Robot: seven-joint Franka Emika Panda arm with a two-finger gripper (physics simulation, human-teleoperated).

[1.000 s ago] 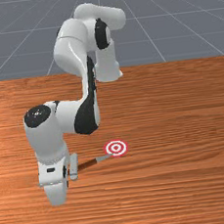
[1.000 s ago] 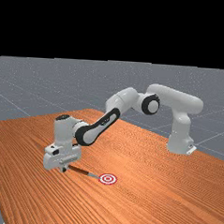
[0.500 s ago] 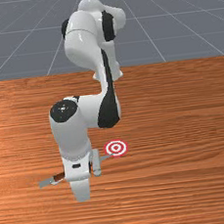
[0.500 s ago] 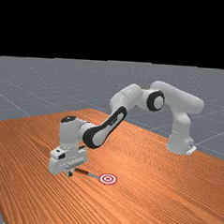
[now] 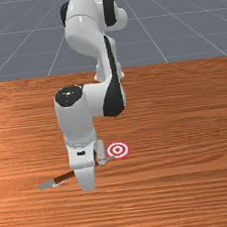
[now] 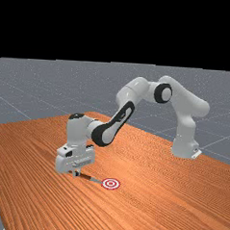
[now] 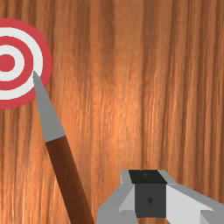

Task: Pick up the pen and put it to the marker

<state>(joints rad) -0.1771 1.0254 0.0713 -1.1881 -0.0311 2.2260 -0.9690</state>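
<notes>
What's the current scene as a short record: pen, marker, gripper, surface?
pen: lying on the table, brown barrel, pointed grey tip, grey back end
marker: flat red-and-white target
pen_to_marker: tip overlaps the rings, short of the centre
gripper: low at the pen's barrel, off the marker
grip_on_pen: cannot tell
arm_overlap: front view, hand hides part of the pen
surface: orange-brown wooden table
</notes>
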